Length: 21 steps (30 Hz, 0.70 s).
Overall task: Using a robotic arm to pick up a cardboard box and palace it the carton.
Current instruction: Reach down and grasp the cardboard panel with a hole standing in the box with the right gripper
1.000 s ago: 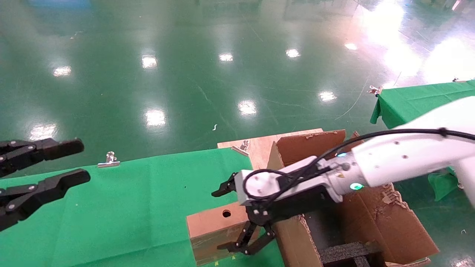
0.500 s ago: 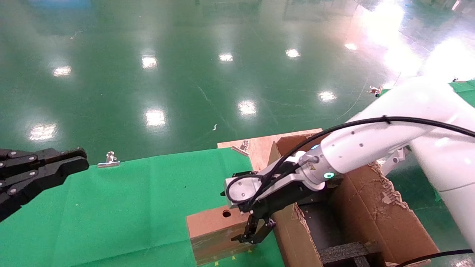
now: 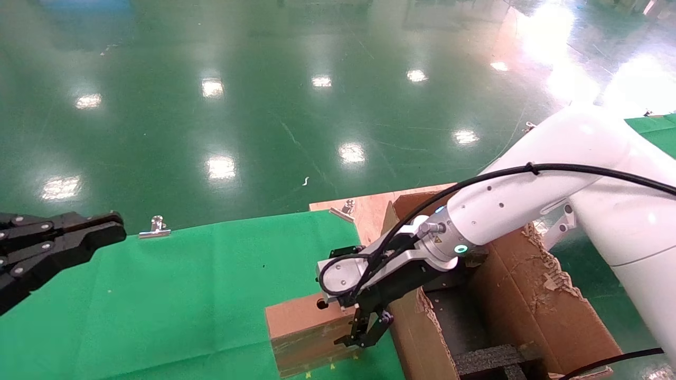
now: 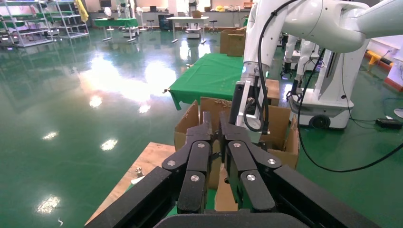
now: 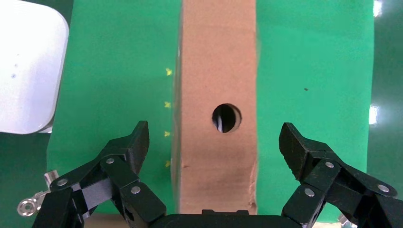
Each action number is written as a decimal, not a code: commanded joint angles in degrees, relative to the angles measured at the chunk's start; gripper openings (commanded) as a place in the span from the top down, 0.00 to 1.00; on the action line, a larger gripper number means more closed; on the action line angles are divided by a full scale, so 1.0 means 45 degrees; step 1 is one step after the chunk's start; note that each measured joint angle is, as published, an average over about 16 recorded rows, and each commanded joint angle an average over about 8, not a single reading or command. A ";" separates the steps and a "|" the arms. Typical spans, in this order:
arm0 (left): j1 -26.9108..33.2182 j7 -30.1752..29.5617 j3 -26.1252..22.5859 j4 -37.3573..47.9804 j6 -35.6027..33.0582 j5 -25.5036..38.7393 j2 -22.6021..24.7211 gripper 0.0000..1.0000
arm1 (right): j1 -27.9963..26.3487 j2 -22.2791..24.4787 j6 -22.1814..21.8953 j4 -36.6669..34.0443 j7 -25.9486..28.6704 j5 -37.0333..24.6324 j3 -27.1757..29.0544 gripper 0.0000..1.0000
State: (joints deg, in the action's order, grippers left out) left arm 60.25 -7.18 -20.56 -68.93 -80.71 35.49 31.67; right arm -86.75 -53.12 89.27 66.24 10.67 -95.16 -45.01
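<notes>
The small brown cardboard box (image 3: 301, 327) with a round hole lies on the green cloth, right beside the carton (image 3: 533, 311). The white robotic arm, my right one, reaches down over it. My right gripper (image 3: 339, 298) is open, with one finger on each long side of the box and not touching it. In the right wrist view the box (image 5: 216, 71) runs between the spread fingers of the gripper (image 5: 215, 137). The carton has torn flaps and black foam (image 3: 491, 359) inside. My left gripper (image 3: 113, 227) is shut and empty at the far left.
A green cloth (image 3: 158, 295) covers the table. A bare wooden board (image 3: 369, 206) sits behind the carton. Metal clips (image 3: 155, 228) hold the cloth's far edge. A second green table (image 3: 655, 126) stands at the far right. Glossy green floor lies beyond.
My right arm swung in and lowered its open gripper over the cardboard box's end. My left gripper went from open to shut and stayed at the left.
</notes>
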 commanded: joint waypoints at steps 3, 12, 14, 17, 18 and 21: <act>0.0000 0.0000 0.0000 0.0000 0.0000 -0.0001 0.0000 0.00 | -0.0002 0.0006 -0.0005 -0.0001 -0.0002 0.0014 0.0005 1.00; -0.0001 0.0000 0.0000 0.0000 0.0000 -0.0001 0.0000 0.00 | 0.0044 0.0040 -0.0012 0.0027 0.0035 0.0081 0.0076 1.00; 0.0000 0.0000 0.0000 0.0000 0.0000 -0.0001 0.0000 0.00 | 0.0050 0.0045 -0.0013 0.0031 0.0039 0.0093 0.0086 1.00; 0.0000 0.0000 0.0000 0.0000 0.0000 0.0000 0.0000 0.00 | 0.0058 0.0049 -0.0015 0.0034 0.0044 0.0105 0.0098 1.00; 0.0000 0.0000 0.0000 0.0000 0.0000 0.0000 0.0000 0.00 | 0.0060 0.0051 -0.0016 0.0035 0.0046 0.0108 0.0102 1.00; 0.0000 0.0000 0.0000 0.0000 0.0000 0.0000 0.0000 0.00 | 0.0065 0.0054 -0.0019 0.0037 0.0050 0.0116 0.0111 1.00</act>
State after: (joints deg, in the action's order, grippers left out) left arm 60.24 -7.18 -20.56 -68.93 -80.71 35.49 31.66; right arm -86.47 -52.88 89.18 66.41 10.89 -94.65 -44.52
